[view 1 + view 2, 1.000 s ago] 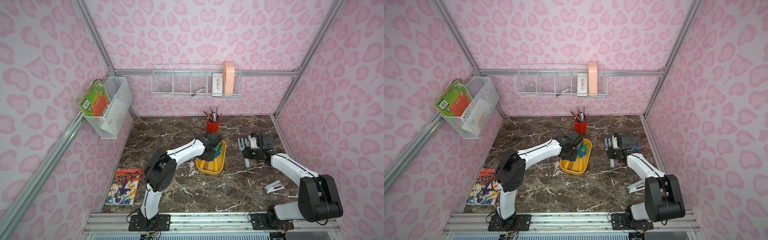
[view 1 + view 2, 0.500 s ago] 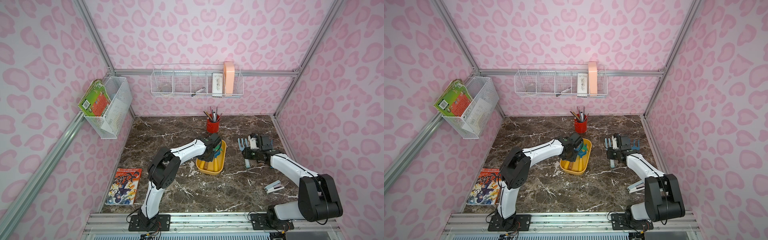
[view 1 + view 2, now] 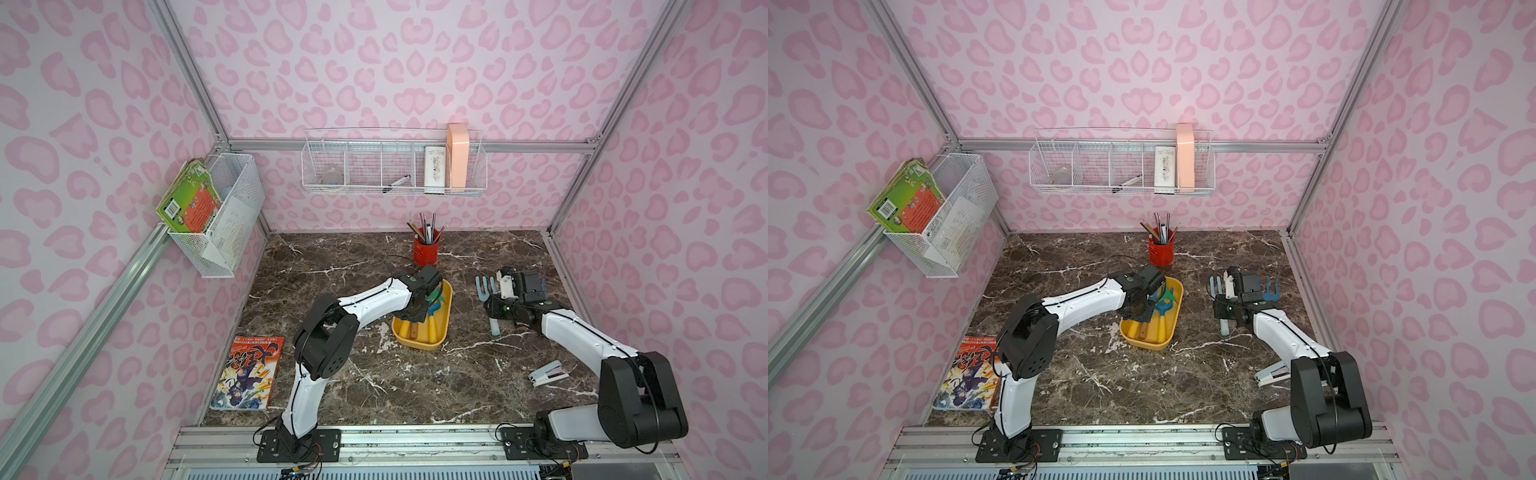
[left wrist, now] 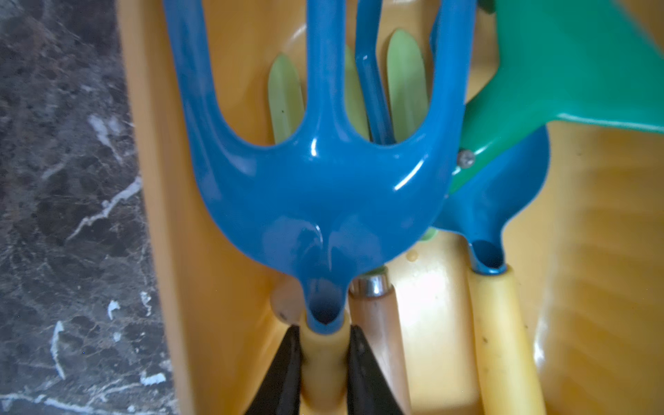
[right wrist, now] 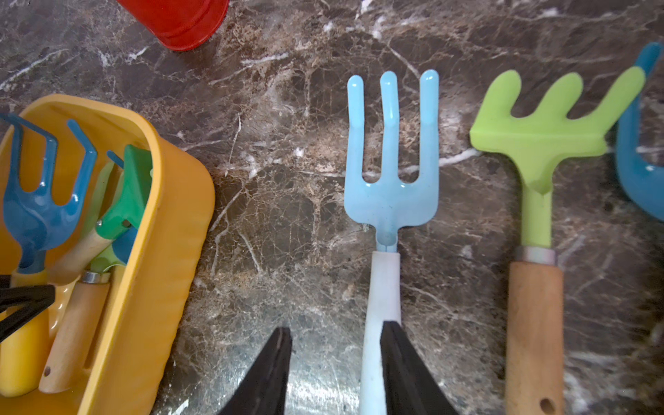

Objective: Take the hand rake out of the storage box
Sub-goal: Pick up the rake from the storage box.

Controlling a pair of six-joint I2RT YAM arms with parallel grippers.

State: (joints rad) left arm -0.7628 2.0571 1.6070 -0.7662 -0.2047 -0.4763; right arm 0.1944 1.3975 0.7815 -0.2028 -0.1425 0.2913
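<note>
One blue three-pronged rake [image 4: 323, 187] is lying in the yellow box [image 4: 187, 251] on top of other tools, its head pointing straight ahead of the left gripper [image 4: 323, 359]; that gripper is pinching the rake's yellow handle just behind the head, a black finger [image 4: 284, 373] pressing on each side. Just beside the fingers a wooden handle [image 4: 377, 341] is lying alongside; farther out on that side a second blue tool [image 4: 503, 201] and a green head [image 4: 575, 72] are resting in the same box; pale green prongs [image 4: 284, 97] are showing under the rake. Well apart from the box the right gripper [image 5: 336, 327] is hovering over the table [image 5: 269, 215], jaws spread; a pale blue fork [image 5: 390, 187] is lying ahead of it, white handle running in between the jaws, close by one finger; a lime tool [image 5: 539, 143] is lying beside the fork, a red cup [image 5: 176, 21] farther ahead.
</note>
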